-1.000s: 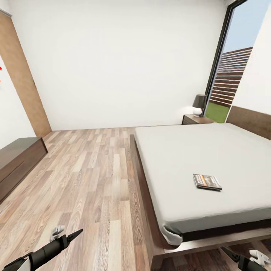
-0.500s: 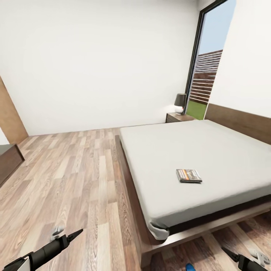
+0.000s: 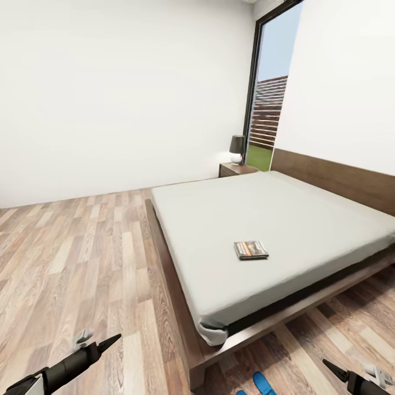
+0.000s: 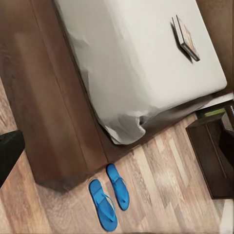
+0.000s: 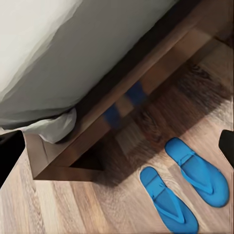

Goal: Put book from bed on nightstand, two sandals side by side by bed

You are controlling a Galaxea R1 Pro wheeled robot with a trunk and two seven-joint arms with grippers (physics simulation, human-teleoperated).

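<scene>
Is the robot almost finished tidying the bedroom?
Partly, maybe. The two sandals already lie side by side on the floor by the bed. Nothing is in hand. The book is on the mattress and must go to the nightstand.

Book (image 3: 251, 249) lies on bed (image 3: 285, 219) near its foot. Two sandals (image 4: 110, 195) side by side on floor (image 3: 82, 263) by the foot corner. Nightstand (image 3: 237, 169) beside headboard (image 3: 334, 178).

book (image 3: 251, 249) cover lettering too small to read, no other text
</scene>
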